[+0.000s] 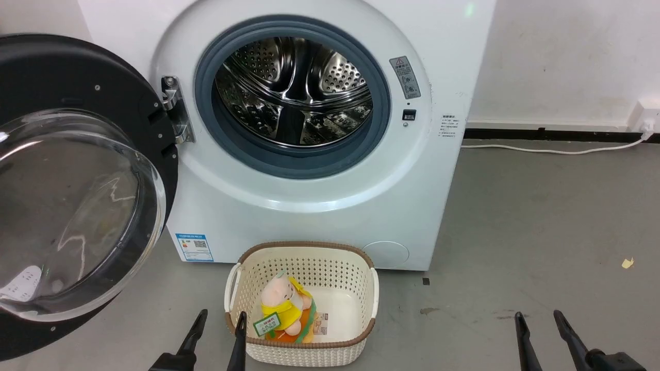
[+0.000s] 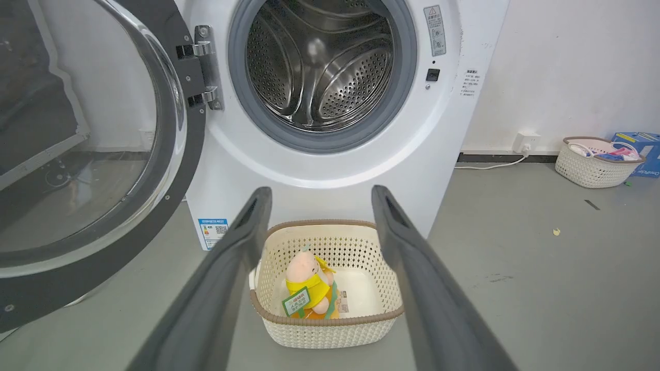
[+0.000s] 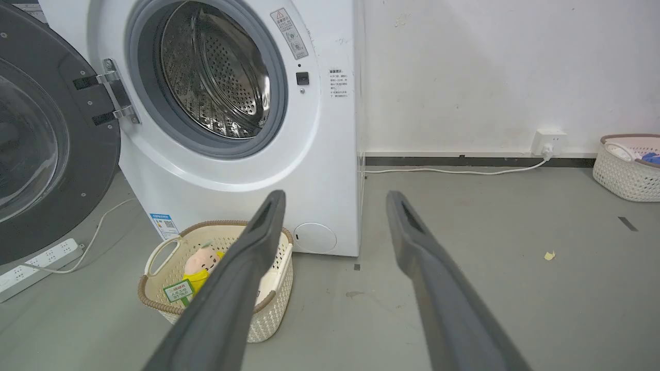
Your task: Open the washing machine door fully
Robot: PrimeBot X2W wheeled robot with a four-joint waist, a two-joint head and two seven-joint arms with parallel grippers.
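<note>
Left pincer (image 1: 223, 315) and right pincer (image 1: 539, 315): I read both as spread, empty and touching nothing. The washing machine door (image 1: 77, 196) stands swung wide on its hinge (image 1: 175, 111), left of the washing machine (image 1: 309, 206), with the drum (image 1: 294, 87) fully exposed. I judge the opening done, or one nudge short. A basket (image 1: 361, 268) with a plush toy (image 1: 281, 304) sits on the floor (image 1: 541, 216) against the machine's front, just beside my left pincer and apparently outside the door's sweep.

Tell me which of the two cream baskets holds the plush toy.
The basket right in front of the washing machine holds the plush toy; the other basket, off by the wall socket, holds white and pink items instead.
</note>
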